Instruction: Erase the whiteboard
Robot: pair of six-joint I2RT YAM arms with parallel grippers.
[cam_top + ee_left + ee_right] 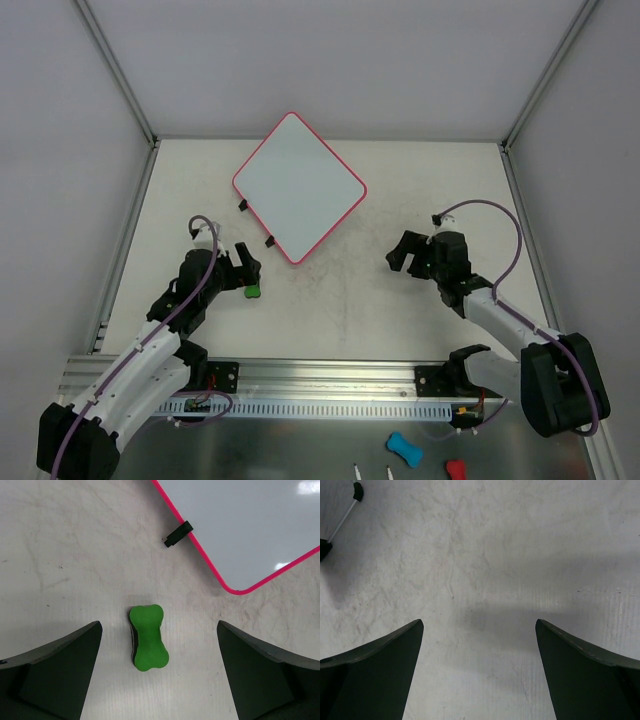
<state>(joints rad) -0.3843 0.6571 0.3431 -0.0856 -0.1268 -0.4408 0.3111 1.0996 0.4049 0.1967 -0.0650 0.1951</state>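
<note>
The whiteboard [250, 525] is smooth and shiny, with bright light spots. The green eraser [148, 637] looks soft and dull, like foam. The surface [65, 555] is dull white, scuffed with grey marks.

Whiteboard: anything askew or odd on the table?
The whiteboard sits rotated, corner-on to the table edges like a diamond, and its surface shows no visible marks. The green eraser lies loose on the table, apart from the board and not gripped. Nothing looks spilled or damaged.
</note>
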